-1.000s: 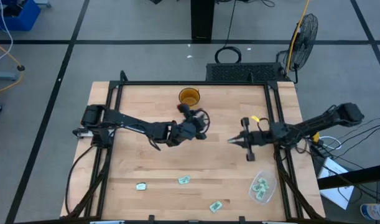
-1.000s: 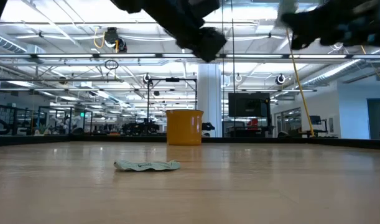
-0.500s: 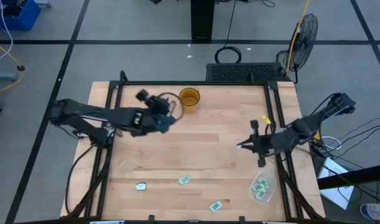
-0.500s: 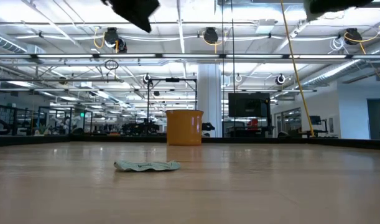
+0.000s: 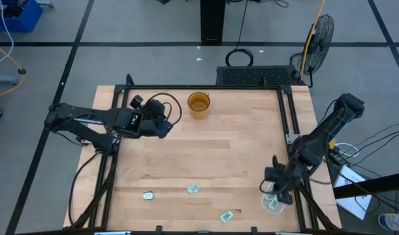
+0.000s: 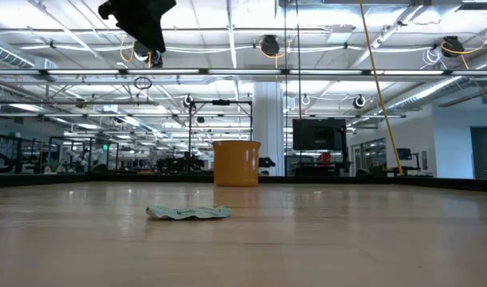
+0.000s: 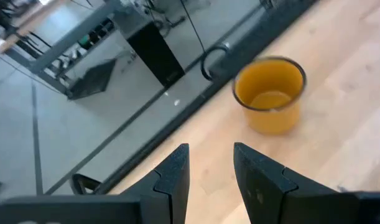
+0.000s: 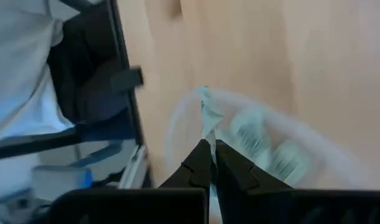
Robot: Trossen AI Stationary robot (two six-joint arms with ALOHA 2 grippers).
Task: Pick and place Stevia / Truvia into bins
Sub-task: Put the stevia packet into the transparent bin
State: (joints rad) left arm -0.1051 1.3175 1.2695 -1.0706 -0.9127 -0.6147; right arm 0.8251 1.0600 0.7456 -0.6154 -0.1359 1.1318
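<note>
Three pale green sachets lie flat on the near part of the table (image 5: pixel 147 194), (image 5: pixel 193 189), (image 5: pixel 226 215); one shows in the low view (image 6: pixel 187 212). The clear tub (image 5: pixel 281 202) sits at the near right corner with several sachets in it (image 8: pixel 264 149). The amber cup (image 5: pixel 198 103) stands at the far edge (image 7: pixel 270 93). My right gripper (image 5: pixel 276 193) hangs over the tub, shut on a sachet (image 8: pixel 206 115). My left gripper (image 7: pixel 211 158) is open, raised over the far left of the table (image 5: pixel 165 127), left of the cup. My right gripper pinches one sachet by its end (image 8: pixel 208 138) between the two fingertips. The arm slants down from the table's right side. The rest of the sachet sticks out beyond the fingertips over the tub's rim (image 8: pixel 177 124); whether it touches the tub cannot be told.
A black frame rail runs along the table's right edge (image 5: pixel 297 170), close beside the tub and my right arm. Bare wood (image 5: pixel 219 150) lies between the cup and the loose sachets. A fan (image 5: pixel 317 32) and cables stand beyond the far right corner.
My right gripper swung from the table's middle right toward the near edge and tipped downward over the clear tub. My left arm drew back from beside the cup toward the table's left edge, staying raised.
</note>
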